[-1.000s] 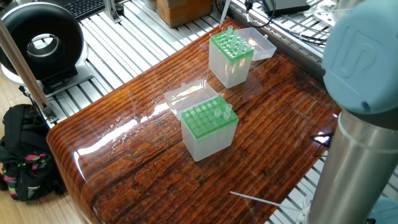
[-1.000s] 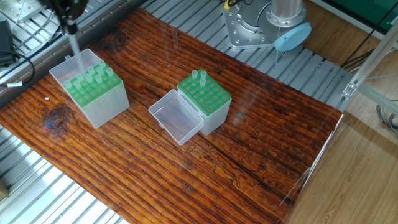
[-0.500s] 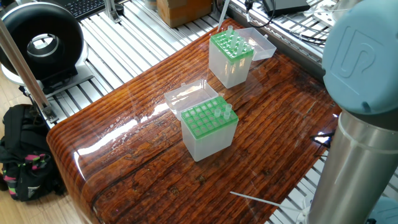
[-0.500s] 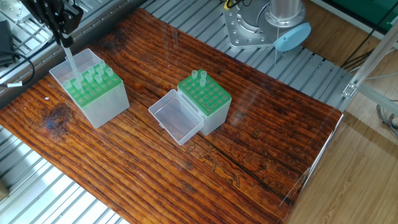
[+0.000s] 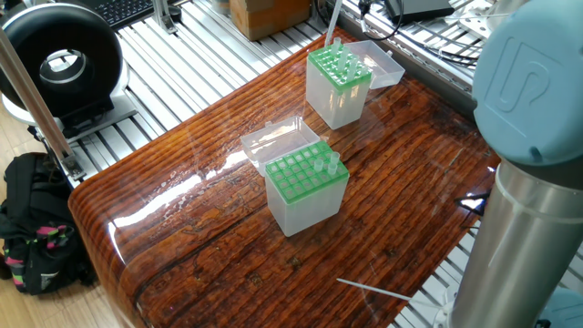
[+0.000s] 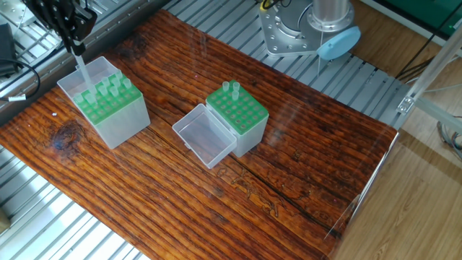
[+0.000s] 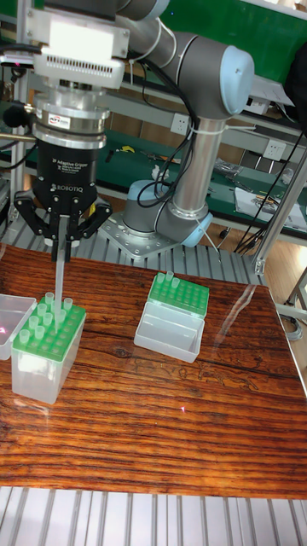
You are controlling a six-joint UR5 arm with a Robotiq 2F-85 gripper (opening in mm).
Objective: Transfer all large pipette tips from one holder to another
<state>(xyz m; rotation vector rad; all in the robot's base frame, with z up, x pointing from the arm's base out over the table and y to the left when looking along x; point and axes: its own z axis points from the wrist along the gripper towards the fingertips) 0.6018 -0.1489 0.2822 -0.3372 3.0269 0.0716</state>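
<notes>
Black two-finger gripper (image 7: 60, 249) hangs straight down from the grey UR5 arm (image 7: 192, 102) over the back edge of the far translucent box with the green perforated top (image 7: 47, 345), wrist vertical in our tall fixed view. We see its fingers pinched together on one long whitish translucent pipette tip (image 7: 61, 281), held upright, its lower end right by the green rack top; we can't tell whether it sits in it at all, or how deep. In the other fixed view the gripper (image 6: 74, 45) is cut off by the top-left frame edge, only the fingers and the tip below them showing. In one fixed view the gripper is out of frame and only the lower part of the held tip shows at the upper edge; the arm's blue-capped joint (image 5: 533, 82) blocks the right side. We count two boxes: the far one with roughly eight to ten tips standing in it (they overlap, exact count unclear), and the nearer green-topped translucent box (image 6: 237, 115), clear hinged lid (image 6: 204, 136) open flat, with three tips (image 6: 231, 89) at one corner. A cable tie's slim tail sticks out from the arm over the glossy wooden table's edge.
</notes>
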